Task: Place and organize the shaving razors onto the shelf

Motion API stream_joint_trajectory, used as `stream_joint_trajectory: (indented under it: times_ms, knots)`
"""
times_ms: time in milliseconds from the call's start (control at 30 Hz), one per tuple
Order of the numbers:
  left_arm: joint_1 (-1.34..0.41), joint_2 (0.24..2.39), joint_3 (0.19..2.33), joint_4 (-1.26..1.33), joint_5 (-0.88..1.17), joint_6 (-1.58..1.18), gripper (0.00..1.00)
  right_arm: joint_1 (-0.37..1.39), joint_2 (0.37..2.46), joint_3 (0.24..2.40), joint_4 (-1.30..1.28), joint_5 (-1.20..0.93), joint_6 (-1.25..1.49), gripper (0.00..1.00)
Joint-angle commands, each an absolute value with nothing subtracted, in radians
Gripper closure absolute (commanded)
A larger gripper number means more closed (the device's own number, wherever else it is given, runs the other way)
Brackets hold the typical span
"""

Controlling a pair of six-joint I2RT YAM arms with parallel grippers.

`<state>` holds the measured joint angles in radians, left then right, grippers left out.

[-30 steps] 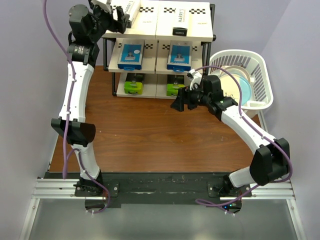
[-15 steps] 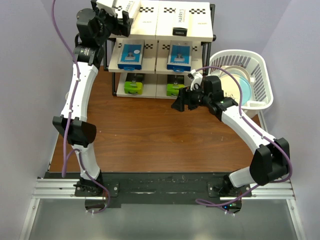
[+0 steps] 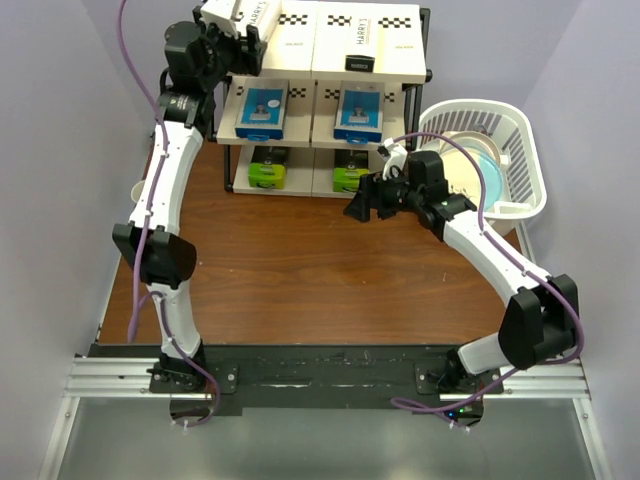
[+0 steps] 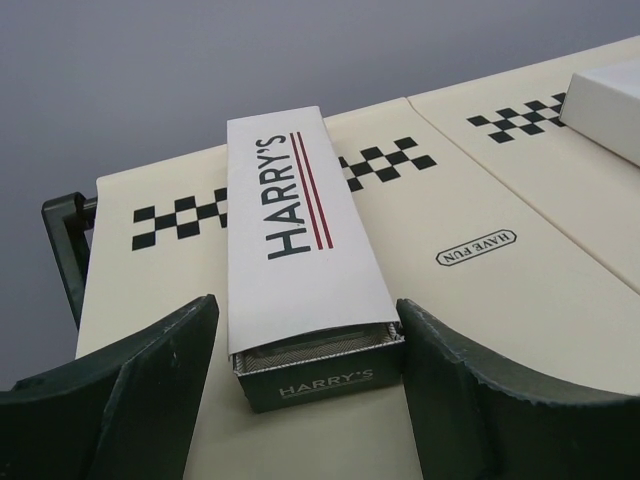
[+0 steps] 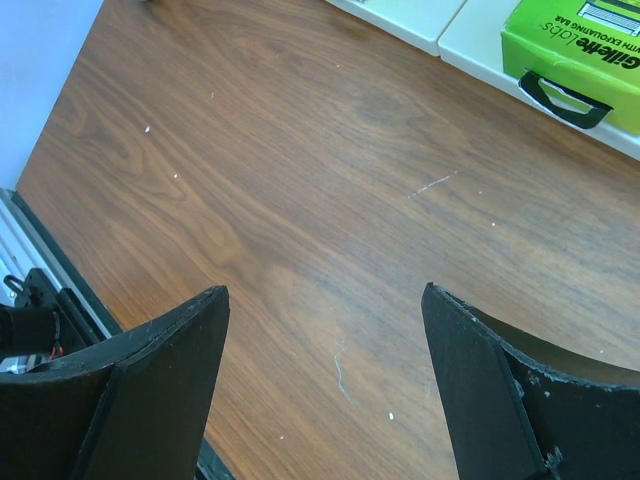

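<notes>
We see the L gripper [image 4: 305, 305] up at the top tier of the shelf [image 4: 480, 200], jaws spread and straddling the near end of a long white HARRY'S box [image 4: 300, 230]. There's a thin gap at one finger; the other looks to be just touching the box edge. The box lies flat on the L half of the top board, across a checkerboard strip. A 2nd HARRY'S box [image 3: 362, 42] lies on the R half of the same board. Mid tier: two blue-and-white boxes [image 3: 262, 110] side by side, one per half. Bottom tier: two lime-green-ended boxes [image 3: 268, 172], same layout; the R wrist cam reads "Gillette" on one. The R gripper [image 5: 325, 295] hangs wide open over the wooden table [image 5: 280, 200], in front of the shelf's bottom tier. Further R sits a white plastic basket [image 3: 525, 135] w/ a white-and-blue plate [image 3: 485, 165] inside.
</notes>
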<state>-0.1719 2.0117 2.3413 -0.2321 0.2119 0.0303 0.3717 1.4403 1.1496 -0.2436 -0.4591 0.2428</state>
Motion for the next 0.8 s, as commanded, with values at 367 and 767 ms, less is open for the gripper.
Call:
stream_joint_trajectory:
  times_ms: [367,767]
  knots:
    - [-0.248,1.856,2.163,-0.092,0.002,0.043,0.44,0.365,1.482,1.172,-0.179,-0.462,0.268,0.18]
    - [-0.293,1.83,2.114,-0.132,-0.155,0.037,0.43,0.365,1.493,1.17,-0.172,-0.471,0.285,0.18]
